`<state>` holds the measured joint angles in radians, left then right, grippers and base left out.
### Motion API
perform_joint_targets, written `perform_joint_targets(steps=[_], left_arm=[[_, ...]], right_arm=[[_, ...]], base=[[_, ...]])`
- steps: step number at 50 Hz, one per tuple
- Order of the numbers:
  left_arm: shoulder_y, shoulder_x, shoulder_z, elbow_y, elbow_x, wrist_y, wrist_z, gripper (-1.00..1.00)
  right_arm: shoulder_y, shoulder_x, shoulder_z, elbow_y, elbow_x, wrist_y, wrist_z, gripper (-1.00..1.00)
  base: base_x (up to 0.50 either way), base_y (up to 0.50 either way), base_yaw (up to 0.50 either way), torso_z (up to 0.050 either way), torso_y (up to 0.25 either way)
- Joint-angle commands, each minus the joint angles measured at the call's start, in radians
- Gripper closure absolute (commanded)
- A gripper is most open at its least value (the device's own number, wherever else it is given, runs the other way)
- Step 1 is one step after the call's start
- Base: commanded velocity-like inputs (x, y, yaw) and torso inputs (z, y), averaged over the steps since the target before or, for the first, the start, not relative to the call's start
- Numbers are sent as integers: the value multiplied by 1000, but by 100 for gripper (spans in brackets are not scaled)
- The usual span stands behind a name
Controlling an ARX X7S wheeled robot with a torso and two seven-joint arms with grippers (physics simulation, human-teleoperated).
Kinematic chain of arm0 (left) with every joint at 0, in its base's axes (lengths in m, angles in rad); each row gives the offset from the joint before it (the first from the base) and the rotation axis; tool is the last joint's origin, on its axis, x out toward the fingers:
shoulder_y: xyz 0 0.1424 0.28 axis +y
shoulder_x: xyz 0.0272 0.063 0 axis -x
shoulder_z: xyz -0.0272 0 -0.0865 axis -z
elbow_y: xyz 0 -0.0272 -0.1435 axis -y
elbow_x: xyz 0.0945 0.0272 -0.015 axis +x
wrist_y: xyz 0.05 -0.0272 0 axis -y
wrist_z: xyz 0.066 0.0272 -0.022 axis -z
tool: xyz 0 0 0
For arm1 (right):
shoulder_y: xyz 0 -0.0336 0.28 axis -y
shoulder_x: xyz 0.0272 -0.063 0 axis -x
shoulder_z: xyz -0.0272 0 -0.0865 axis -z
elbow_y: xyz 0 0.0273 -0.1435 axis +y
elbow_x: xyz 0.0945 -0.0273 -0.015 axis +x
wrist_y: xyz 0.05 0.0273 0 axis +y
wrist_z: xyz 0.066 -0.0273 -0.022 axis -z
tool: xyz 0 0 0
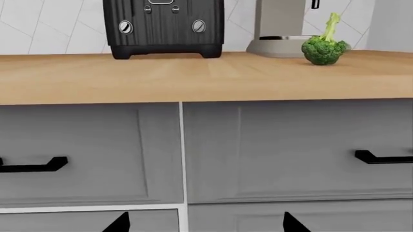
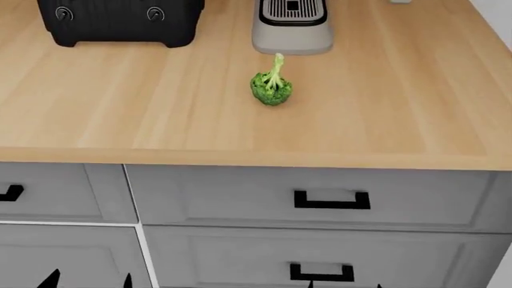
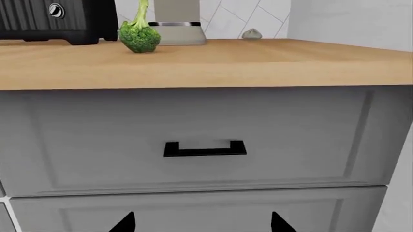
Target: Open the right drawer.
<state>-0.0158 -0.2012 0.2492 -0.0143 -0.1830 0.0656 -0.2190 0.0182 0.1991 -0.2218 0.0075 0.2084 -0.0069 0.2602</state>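
Note:
The right drawer is the wide light-grey one just under the wooden counter, and it is closed flush. Its black U-shaped handle sits at its centre. In the right wrist view the drawer front fills the middle, with the handle straight ahead of my right gripper. That gripper is open, short of the front and slightly below the handle, with nothing in it. My left gripper is open too, facing the seam between the narrower drawer and the right drawer.
A broccoli head, a black toaster and a grey coffee machine stand on the counter. A taller grey drawer with its own black handle lies below. A pale wall closes the cabinet's right end.

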Motion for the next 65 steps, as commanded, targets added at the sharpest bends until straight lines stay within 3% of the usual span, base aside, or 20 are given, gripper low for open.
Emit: perform_joint_targets(steps=[1,43,65], left_arm=[[1,-5,5,6,-4,-2,-6,-100],[4,-27,45,0,24,44,-15,-100],[3,-40,64,1,26,57,-14,-100]], right_arm=[[2,4,-5,3,3,-5,4,-100],[-2,18,-21,-16,18,-9,25,-100],[4,23,-30,-2,24,-17,31,-100]], base=[[172,0,0,0,0],[124,0,0,0,0],[-1,0,0,0,-242]])
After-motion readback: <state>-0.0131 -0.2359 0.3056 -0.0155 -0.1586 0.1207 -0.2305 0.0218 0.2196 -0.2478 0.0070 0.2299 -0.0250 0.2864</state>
